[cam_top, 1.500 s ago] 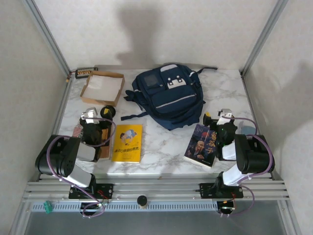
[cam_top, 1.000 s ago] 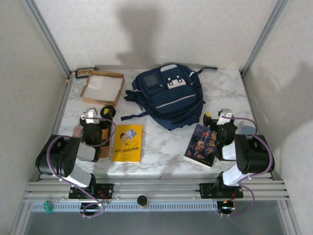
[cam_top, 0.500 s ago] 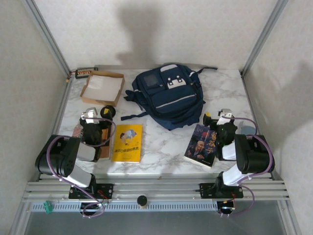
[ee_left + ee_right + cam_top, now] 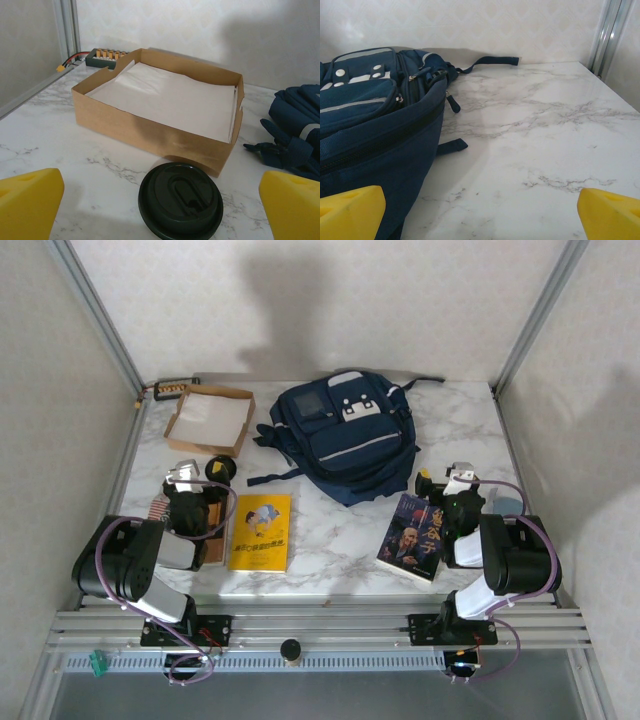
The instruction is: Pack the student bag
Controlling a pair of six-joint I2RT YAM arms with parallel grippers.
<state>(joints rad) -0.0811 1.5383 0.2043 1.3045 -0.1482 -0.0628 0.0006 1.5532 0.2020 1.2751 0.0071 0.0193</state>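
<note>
We find the bag lying flat at the middle of the surface's far edge. Left gripper and right gripper both stand fully open, holding nothing

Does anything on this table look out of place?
Nothing spilled or damaged. The dark-covered paperback book lies skewed to the table edge; a round black plastic lid sits loose before the shallow brown cardboard box.

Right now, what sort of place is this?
Probably a lab robot cell, not a classroom: marble-look table boxed in by aluminium frame posts and plain panels, a mounting rail at the near edge, student bag and yellow book laid out.
</note>
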